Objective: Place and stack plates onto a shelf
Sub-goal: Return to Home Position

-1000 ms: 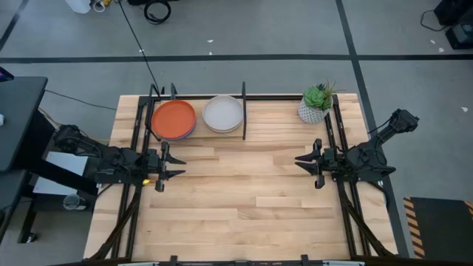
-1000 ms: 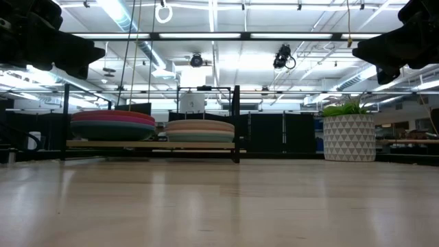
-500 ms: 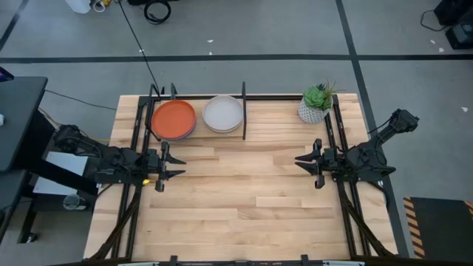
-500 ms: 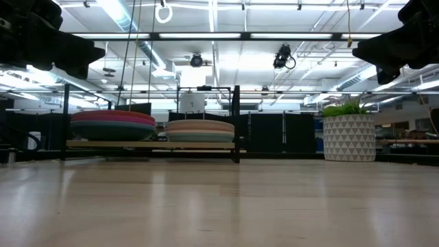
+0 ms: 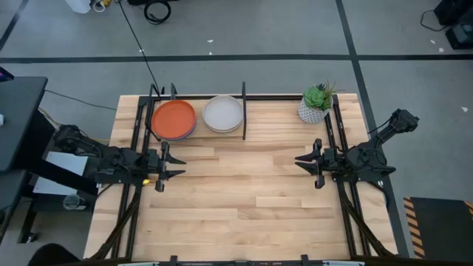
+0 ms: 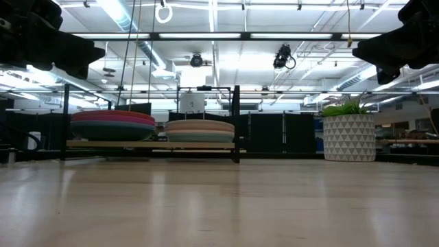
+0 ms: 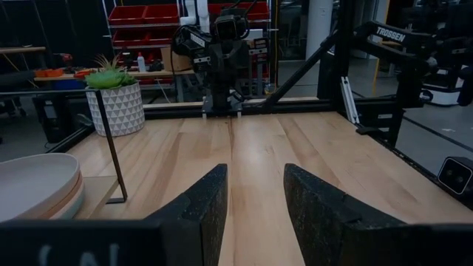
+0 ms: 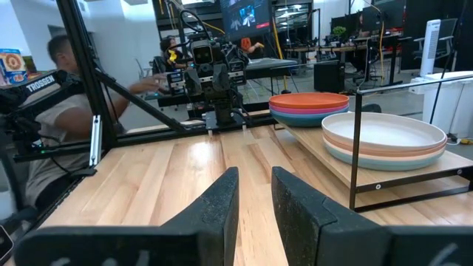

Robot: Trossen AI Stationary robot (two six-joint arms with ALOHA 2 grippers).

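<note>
Left hand point(image 5: 177, 167) hovers above the bench point(image 5: 244, 214) near its left edge, fingers spread, holding nothing; right hand point(image 5: 303, 164) faces it from the right edge, fingers nearly closed; shelf point(image 5: 243, 111) at the far edge carries two stacks; orange plate point(image 5: 174, 117) tops one bay, cream-white plate point(image 5: 222, 112) tops the adjacent bay; potted plant point(image 5: 316, 103) stands apart.

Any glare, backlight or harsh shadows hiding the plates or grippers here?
Low view: ceiling lights backlight the scene, so the left arm and right arm are black silhouettes in the top corners; the plates on the shelf stay readable. Left wrist view: a pale sheen runs along the table. High view: even light, soft shadows only; left gripper and right gripper show plainly.
</note>
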